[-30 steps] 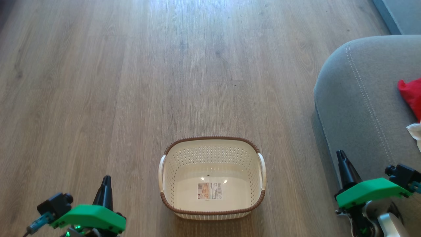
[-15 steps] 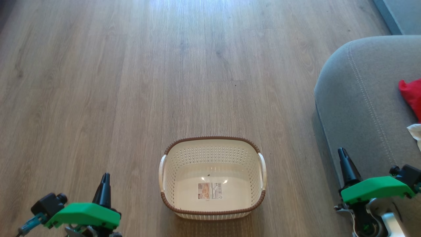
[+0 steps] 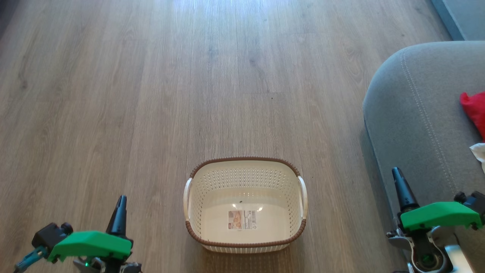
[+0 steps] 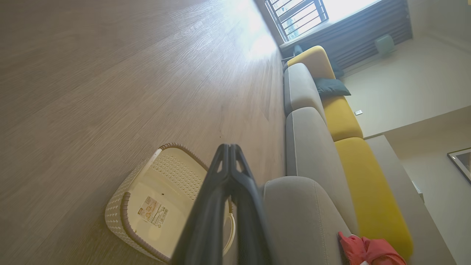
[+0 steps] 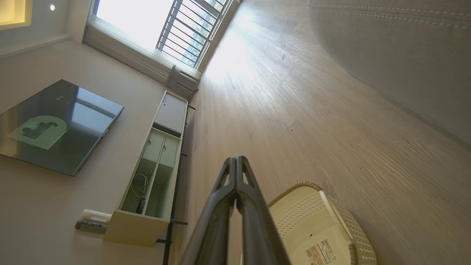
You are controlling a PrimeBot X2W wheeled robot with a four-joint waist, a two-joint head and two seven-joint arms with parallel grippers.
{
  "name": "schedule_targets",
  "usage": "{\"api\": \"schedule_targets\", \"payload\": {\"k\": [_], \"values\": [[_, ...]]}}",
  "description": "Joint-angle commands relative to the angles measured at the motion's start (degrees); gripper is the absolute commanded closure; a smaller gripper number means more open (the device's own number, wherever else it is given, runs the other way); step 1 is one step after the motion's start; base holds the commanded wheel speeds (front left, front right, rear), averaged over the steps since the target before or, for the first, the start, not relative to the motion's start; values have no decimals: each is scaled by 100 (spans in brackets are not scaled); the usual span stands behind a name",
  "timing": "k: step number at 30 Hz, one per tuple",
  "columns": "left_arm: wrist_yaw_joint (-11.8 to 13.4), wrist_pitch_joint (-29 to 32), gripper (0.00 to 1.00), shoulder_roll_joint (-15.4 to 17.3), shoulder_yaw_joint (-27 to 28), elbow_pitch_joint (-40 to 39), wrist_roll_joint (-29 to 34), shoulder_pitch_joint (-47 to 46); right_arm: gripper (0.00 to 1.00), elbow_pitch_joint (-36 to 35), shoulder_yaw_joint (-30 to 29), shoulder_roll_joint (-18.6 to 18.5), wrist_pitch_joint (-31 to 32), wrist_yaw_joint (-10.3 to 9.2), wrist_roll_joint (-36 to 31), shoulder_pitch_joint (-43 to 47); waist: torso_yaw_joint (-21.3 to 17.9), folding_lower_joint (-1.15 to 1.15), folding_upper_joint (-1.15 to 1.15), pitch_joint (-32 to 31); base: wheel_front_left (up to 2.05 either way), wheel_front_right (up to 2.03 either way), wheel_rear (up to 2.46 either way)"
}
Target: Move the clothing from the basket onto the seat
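Head view: basket (image 3: 242,177) sits upright on the wood floor (image 3: 151,94), lower ctr of frame, brown rim up, a pale handle on its left & right sides. The label (image 3: 241,220) on its inner floor is in plain sight, w/ two small glare spots just above it. Seat (image 3: 413,113) takes up the right edge of frame, w/ a rounded corner at upper right & a pale stitch line running down it. It's apart from the basket, w/ a strip of floor between. Clothing (image 3: 473,110) lies on the seat at the far right edge, mid-height: red fabric, cut off by the frame, w/ a bit of white fabric just below it.

Left gripper (image 3: 121,203) is at lower left, pointing up the frame over bare floor, well clear of the basket's left handle. In the left wrist view its fingers (image 4: 209,213) meet at the tip, pressed together w/ nothing between them. Behind them: basket (image 4: 173,165) at btm ctr-left, seat (image 4: 309,213) at btm ctr-right, red clothing (image 4: 364,250) on the seat near the btm right corner, yellow cushions (image 4: 368,184) along the right.

Right gripper (image 3: 398,178) is at lower right, its tip overlapping the seat's near side. Can't tell if it touches. In the right wrist view its fingers (image 5: 213,228) are also closed tip to tip, holding nothing. Around them: basket (image 5: 298,213) at btm right, seat (image 5: 397,55) across upper right, TV (image 5: 55,125) at left, low cabinet (image 5: 154,176) lower left, window (image 5: 184,29) at top.
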Motion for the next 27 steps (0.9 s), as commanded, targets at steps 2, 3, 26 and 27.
{"api": "schedule_targets", "payload": {"k": [2,3,26,27], "values": [[-66,70,100,46,166,-219,-264,-348,100,-258,1,24,72,-1,229,-188,3,0,0,1,0,0,0],[-73,86,100,46,173,-221,-329,-354,100,-268,-10,32,89,-1,284,-187,4,0,0,1,0,0,0],[-244,448,100,54,315,-259,-1767,-486,100,-487,-262,200,459,-1,1497,-166,27,0,0,5,0,0,0],[-251,465,100,54,322,-261,-1832,-492,100,-497,-273,208,476,-1,1552,-165,28,0,0,6,0,0,0]]}}
